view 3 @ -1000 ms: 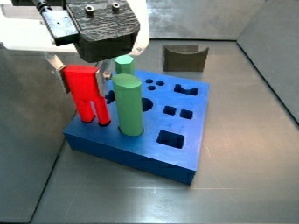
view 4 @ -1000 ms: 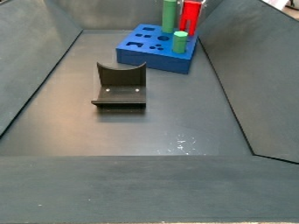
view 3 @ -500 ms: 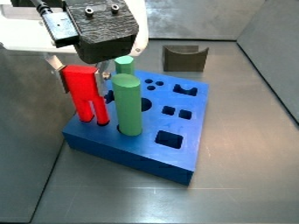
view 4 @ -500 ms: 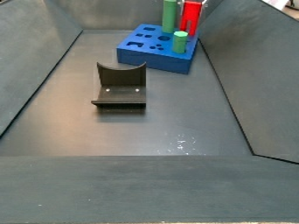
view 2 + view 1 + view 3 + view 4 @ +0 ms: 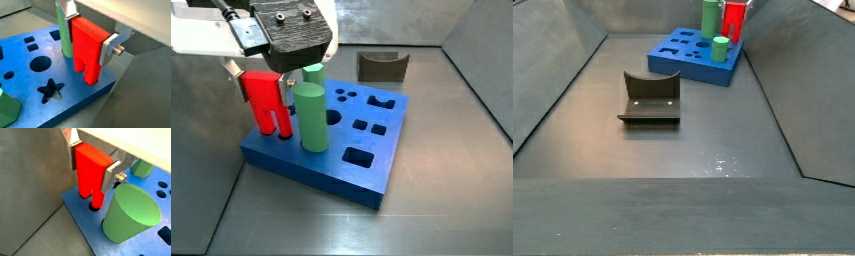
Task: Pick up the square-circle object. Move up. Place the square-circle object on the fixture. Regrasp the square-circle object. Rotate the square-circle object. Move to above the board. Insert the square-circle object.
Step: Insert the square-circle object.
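upright, the square-circle object (image 5: 90, 173) sits clenched in the claw (image 5: 91, 159), prongs entering the board (image 5: 87, 213).

Grey floor (image 5: 714, 140) with raised side walls. Blue board (image 5: 684, 58) flat on it at 12 o'clock; fixture (image 5: 649, 97) at centre, apart. Claw (image 5: 281, 62) above board corner.

A tall green cylinder (image 5: 311, 118) stands upright, its top flat and round in a wrist view (image 5: 130, 215). A shorter green cylinder (image 5: 313, 72) stands upright just behind it, apart from it, and shows nearer the camera in a side view (image 5: 719, 47). Around the tall cylinder spreads a dull grey metal floor (image 5: 687, 150), walled by slanting grey panels (image 5: 553, 60). Small bright glints (image 5: 720, 160) lie on the floor, well apart from it.
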Controlling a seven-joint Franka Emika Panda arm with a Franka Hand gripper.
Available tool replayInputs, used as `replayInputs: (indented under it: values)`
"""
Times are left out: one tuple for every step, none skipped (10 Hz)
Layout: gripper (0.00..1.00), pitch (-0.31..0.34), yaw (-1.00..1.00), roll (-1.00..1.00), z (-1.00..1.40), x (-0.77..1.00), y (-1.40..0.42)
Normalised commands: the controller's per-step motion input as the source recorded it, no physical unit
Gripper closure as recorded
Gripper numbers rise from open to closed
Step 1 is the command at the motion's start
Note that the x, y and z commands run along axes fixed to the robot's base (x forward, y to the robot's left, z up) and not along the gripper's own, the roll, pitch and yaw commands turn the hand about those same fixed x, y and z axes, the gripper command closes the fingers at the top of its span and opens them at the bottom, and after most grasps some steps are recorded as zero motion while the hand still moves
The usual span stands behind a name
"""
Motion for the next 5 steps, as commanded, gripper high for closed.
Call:
replayInputs:
  values:
    - [1.00, 0.000, 0.00, 0.05, 0.00, 0.00, -0.04]
    - [1.00, 0.000, 0.00, 0.01, -0.02, 0.00, 0.00]
    - [1.00, 0.040, 0.00, 0.04, -0.12, 0.09, 0.04]
    - [1.00, 0.059, -0.09, 0.07, -0.20, 0.23, 0.00]
    - [1.00, 0.066, -0.21, 0.07, -0.19, 0.34, 0.00]
